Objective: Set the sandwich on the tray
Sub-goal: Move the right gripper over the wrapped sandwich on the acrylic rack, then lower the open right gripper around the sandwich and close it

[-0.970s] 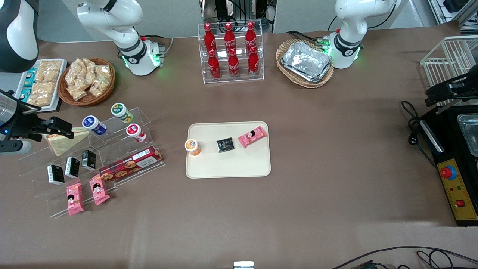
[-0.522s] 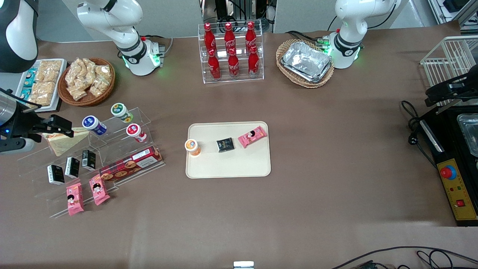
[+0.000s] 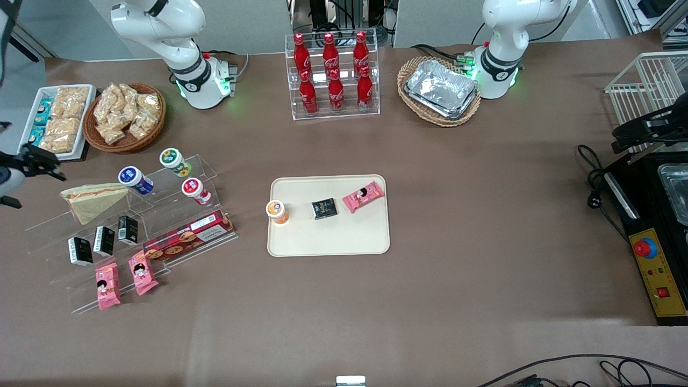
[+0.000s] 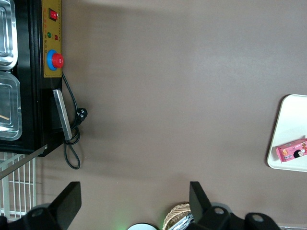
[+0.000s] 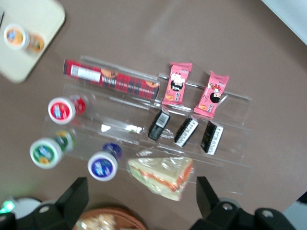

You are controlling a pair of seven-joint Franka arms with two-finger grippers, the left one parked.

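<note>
The sandwich (image 3: 91, 200), a clear-wrapped wedge with an orange-red stripe, lies on the top step of a clear acrylic rack (image 3: 161, 226) toward the working arm's end of the table. The right wrist view also shows the sandwich (image 5: 160, 176), lying free. My right gripper (image 3: 36, 163) hangs by the table's edge at that end, apart from the sandwich and nearer to the front camera. The gripper (image 5: 142, 201) is open and holds nothing. The cream tray (image 3: 328, 242) sits mid-table, and its corner (image 5: 43, 14) shows in the right wrist view.
An orange-lidded cup (image 3: 277, 210), a black packet (image 3: 324, 208) and a pink packet (image 3: 363, 196) lie on the tray. The rack also holds lidded cups, black boxes, a biscuit box (image 3: 188, 236) and pink packets. Snack basket (image 3: 124, 115) and white snack tray (image 3: 56, 118) stand near the gripper.
My gripper has left its place over the sandwich and moved off toward the table's edge. The sandwich stays on the rack, now fully in view.
</note>
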